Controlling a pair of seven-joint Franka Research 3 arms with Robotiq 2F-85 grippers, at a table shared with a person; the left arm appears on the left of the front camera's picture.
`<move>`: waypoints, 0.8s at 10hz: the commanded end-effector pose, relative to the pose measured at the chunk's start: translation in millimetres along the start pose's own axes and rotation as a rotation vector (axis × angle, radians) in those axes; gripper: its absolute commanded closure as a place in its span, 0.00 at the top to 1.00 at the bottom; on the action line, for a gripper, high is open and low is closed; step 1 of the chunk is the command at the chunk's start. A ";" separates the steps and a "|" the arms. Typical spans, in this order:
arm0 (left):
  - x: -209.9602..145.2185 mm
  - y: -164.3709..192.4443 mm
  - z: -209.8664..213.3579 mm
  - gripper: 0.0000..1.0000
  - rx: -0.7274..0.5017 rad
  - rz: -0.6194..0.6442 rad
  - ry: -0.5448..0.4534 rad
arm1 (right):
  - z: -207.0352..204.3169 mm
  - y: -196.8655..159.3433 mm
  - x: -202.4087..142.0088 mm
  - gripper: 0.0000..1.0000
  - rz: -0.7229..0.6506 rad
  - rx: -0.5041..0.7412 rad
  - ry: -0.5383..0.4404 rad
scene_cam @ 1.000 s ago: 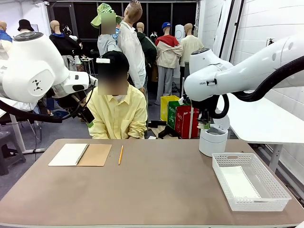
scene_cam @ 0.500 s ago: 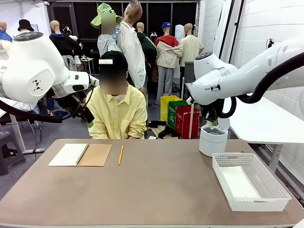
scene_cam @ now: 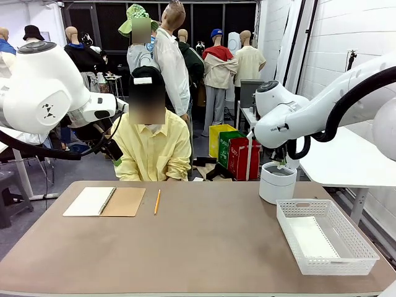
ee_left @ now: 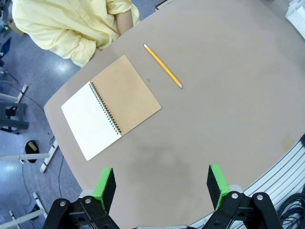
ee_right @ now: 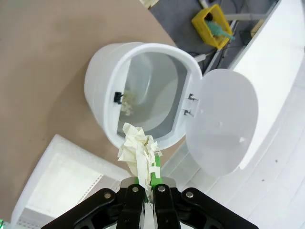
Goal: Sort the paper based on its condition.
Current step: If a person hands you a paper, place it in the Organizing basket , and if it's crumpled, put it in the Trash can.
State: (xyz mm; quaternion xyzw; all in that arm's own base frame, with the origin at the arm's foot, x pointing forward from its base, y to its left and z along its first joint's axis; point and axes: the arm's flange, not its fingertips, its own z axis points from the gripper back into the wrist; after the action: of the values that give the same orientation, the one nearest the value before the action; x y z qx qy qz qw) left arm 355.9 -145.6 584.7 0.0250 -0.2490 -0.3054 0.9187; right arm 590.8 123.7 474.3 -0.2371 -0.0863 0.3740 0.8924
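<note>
1. The right claw (ee_right: pixel 145 183) has its two green pads pressed together on a crumpled piece of paper (ee_right: pixel 138 150), which sticks out past the fingertips
2. This crumpled paper hangs just over the rim of a white round bin (ee_right: pixel 143 90), at the near edge of its opening; the paper looks a little yellowish and is heavily wrinkled
3. The hinged lid (ee_right: pixel 221 124) of the bin is swung fully open to one side, and a small scrap of crumpled material lies inside on the bottom
4. In the front view the right arm comes in from the right, and its claw (scene_cam: pixel 282 162) is directly above the bin (scene_cam: pixel 276 182), which stands on the far right part of the worktop (scene_cam: pixel 204 247)
5. A white plastic basket (scene_cam: pixel 325 235) sits on the worktop near the bin, on the robot's side of it; a flat white sheet (scene_cam: pixel 312 238) lies inside on its bottom
6. The left claw (ee_left: pixel 162 183) is wide open with nothing between its green pads, and it is high above the worktop
7. Below the left claw, an open spiral notebook (ee_left: pixel 110 107) with a brown cover lies flat, and a yellow pencil (ee_left: pixel 162 66) lies just beside it, not touching
8. A person in a yellow shirt (scene_cam: pixel 153 145) sits at the far side of the worktop, behind the notebook
</note>
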 end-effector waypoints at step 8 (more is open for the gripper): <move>-0.2 1.0 0.5 1.00 0.000 0.002 -0.005 | -32.4 -18.6 21.7 0.00 -0.053 -0.055 0.025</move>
State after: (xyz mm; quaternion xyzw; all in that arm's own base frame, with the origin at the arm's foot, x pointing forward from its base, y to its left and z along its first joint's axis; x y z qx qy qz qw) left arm 355.9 -145.6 584.6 0.0250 -0.2490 -0.3054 0.9187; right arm 619.8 113.0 452.4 -0.2416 -0.0820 0.3613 0.8968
